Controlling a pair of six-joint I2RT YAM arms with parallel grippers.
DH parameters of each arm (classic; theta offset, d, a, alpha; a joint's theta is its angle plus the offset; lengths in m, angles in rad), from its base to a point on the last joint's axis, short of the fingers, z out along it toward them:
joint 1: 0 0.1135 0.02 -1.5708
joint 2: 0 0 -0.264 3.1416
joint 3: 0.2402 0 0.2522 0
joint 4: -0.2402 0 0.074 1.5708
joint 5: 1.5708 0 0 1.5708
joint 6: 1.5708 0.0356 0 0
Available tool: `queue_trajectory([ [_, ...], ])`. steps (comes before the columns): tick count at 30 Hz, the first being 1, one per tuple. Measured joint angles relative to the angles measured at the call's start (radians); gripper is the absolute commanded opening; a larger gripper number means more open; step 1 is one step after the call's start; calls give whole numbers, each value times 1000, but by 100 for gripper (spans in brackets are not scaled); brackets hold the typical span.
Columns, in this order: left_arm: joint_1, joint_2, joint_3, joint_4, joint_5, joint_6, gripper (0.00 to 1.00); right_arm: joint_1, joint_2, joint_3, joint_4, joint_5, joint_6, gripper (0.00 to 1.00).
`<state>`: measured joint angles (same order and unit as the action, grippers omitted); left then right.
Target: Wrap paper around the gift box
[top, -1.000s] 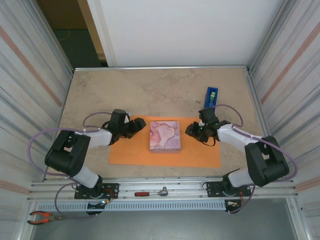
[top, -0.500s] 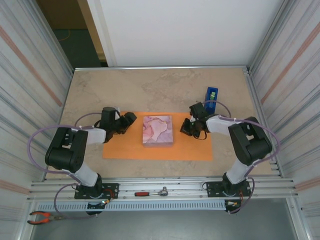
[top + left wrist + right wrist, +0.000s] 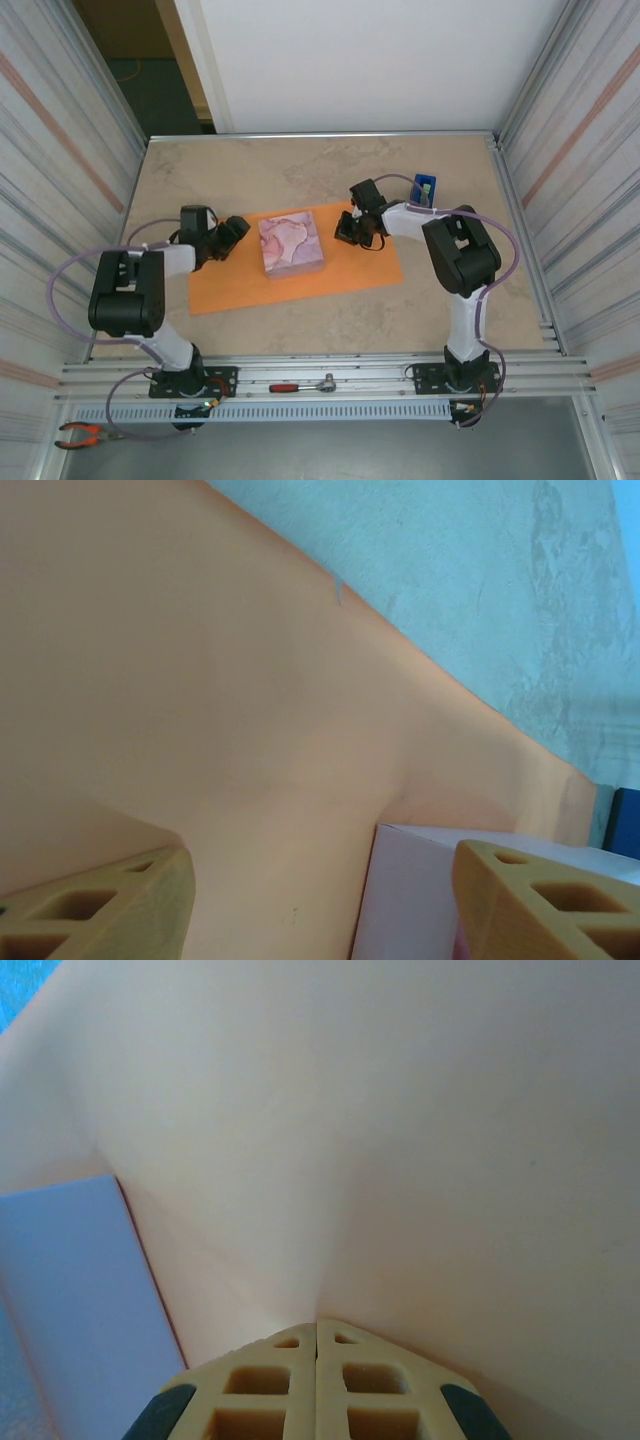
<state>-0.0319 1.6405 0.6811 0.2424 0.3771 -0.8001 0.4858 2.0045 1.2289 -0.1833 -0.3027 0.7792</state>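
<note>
Right jaws pinch the paper [image 3: 350,270] beside the gift box [image 3: 291,245].

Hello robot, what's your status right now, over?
Left gripper open over the paper. Right gripper shut on the paper. Gift box on it, unwrapped. Tape dispenser beside, clear.

Overhead view bright, evenly lit, sharp; faint soft shadows on counter [image 3: 300,170]. Wrist views close-range, soft focus; paper [image 3: 200,680] warm orange in left, washed pale pink in right; counter tinted blue-green there.
</note>
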Motion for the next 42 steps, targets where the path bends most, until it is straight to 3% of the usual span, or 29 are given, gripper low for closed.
queue_trajectory([
  [5,1,63,87,-45,23,55,69,-27,-11,-5,-13,-6,-16,17],
  [11,6,31,100,-130,24,99,72,-61,-127,-22,-46,-40,-58,62],
  [17,-23,-121,99,-187,27,127,74,-16,-248,-22,-44,-70,-69,88],
  [26,-160,-219,51,-214,78,170,72,100,-244,-30,-11,-73,-28,87],
  [32,-174,-217,14,-232,80,180,71,105,-193,-30,4,-73,-6,83],
  [42,-178,-156,11,-207,132,179,63,123,-126,-30,38,-97,26,65],
])
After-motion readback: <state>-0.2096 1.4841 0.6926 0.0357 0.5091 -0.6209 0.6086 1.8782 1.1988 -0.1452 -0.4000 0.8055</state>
